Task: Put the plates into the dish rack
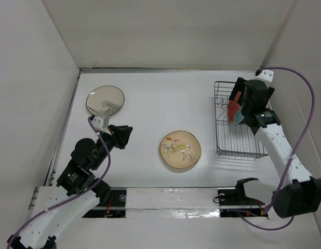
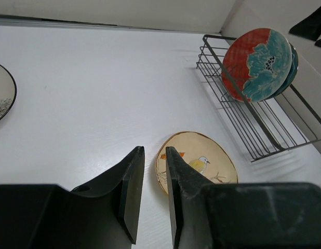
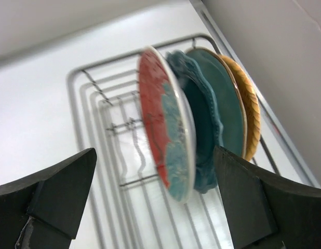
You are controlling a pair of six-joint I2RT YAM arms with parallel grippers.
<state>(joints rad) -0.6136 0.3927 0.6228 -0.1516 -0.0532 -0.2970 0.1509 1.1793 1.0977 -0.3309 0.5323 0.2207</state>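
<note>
Four round plates stand on their edges in the black wire dish rack (image 1: 238, 140), on the right side of the white table (image 1: 150, 104). They sit close together in a row. First is the red plate with a big blue-green flower (image 3: 163, 135). Next is the dark teal plate with a wavy rim (image 3: 202, 145). Then there is a smooth teal plate (image 3: 225, 93). Last is the orange plate (image 3: 250, 119), which is nearest the wall.

The right gripper (image 3: 154, 155) hangs just over the rack, close to the red plate. Its two fingers are far apart, and there is nothing between them.

Two more plates lie flat on the table. The tan plate with a little bird painted on it (image 1: 180, 149) is in the middle, left of the rack and not touching it. The cream plate with a dark rim (image 1: 105, 100) is at the back left, well apart from the rack.

The left gripper (image 2: 154, 155) floats above the table between these two plates, nearer the cream one. Its fingers are nearly together, with only a thin gap, and they hold nothing. In the left wrist view, the tan plate shows just past the fingertips, and the rack with its plates is off to the right.
</note>
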